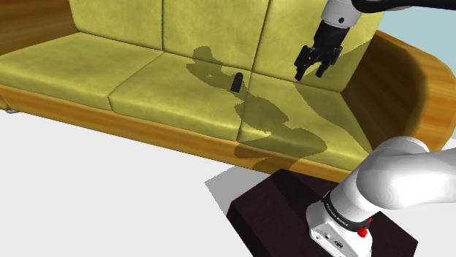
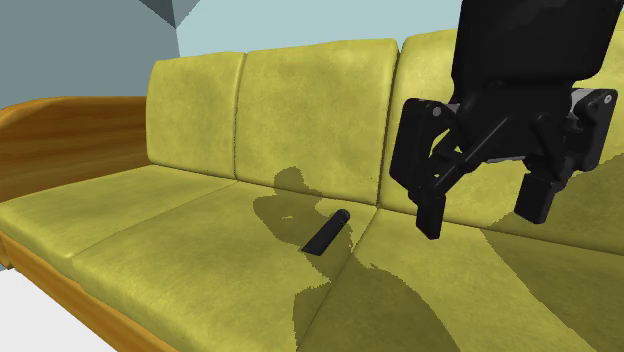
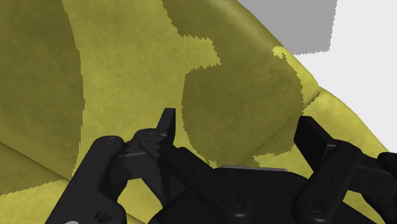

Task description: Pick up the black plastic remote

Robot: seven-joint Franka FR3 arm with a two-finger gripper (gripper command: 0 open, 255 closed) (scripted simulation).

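A small black remote (image 1: 237,82) lies on the yellow sofa's middle seat cushion, close to the seam with the cushion on the shoulder view's right. In the second exterior view the remote (image 2: 327,234) lies slanted on the seat. My black gripper (image 1: 310,71) hangs open in the air above the neighbouring cushion, to the right of the remote and well apart from it. Its fingers (image 2: 431,214) stand wide apart with nothing between them, and the gripper (image 2: 484,211) is well above the seat. In the wrist view the open gripper (image 3: 236,130) faces yellow cushion.
The yellow sofa (image 1: 102,69) has a wooden frame and a curved wooden armrest (image 1: 426,80) at the shoulder view's right. My dark stand (image 1: 292,212) sits on the white floor in front. The arm's shadow falls across the seat cushions.
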